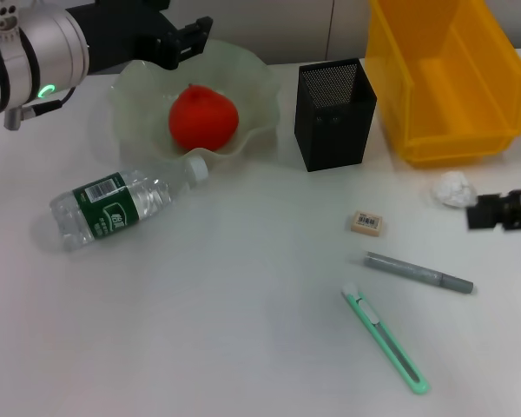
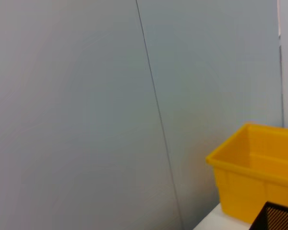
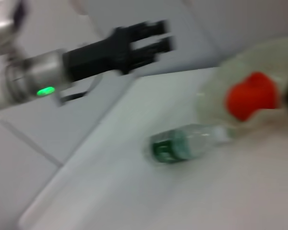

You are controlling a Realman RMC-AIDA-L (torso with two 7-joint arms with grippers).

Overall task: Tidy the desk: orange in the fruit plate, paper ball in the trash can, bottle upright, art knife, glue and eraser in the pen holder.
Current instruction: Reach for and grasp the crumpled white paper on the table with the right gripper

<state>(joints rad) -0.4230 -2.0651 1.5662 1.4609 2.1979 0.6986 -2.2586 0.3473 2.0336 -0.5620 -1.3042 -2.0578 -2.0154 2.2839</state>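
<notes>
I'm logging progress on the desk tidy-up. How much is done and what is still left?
Done: the orange sits in the fruit plate. In hand: nothing; the left gripper hangs above the plate, the right gripper is raised beside the paper ball. Left: the paper ball lies outside the yellow bin, the bottle lies on its side, and the eraser, grey glue pen and green art knife lie outside the pen holder.

Bright even overhead light, soft shadows under the bottle (image 1: 117, 207), mild glare on white table (image 1: 226, 330), right wrist view motion-blurred
</notes>
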